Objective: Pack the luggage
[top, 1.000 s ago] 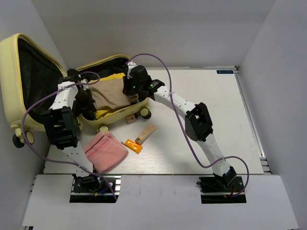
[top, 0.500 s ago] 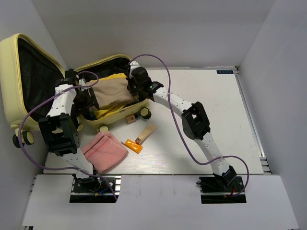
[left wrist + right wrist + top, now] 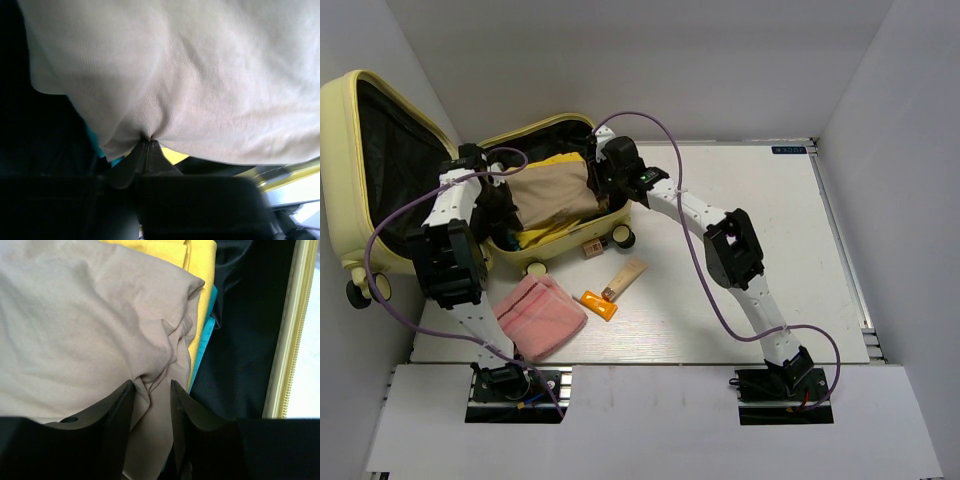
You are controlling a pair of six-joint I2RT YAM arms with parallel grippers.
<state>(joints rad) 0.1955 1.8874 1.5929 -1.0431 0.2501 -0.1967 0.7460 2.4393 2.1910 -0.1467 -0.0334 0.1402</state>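
Pale yellow luggage [image 3: 334,140] w/ black lining [image 3: 385,150]; beige cloth [image 3: 550,190], pink towel [image 3: 540,315].

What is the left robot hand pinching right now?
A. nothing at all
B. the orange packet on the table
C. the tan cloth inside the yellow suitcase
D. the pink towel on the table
C: the wrist views show the left gripper closed on a fold and the right gripper opening around a fold of the tan cloth, which lies in the open luggage.

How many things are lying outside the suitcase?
4: pink cloth near the left arm, orange packet and beige tube beside it, small brown item by the suitcase. Arms could hide more.
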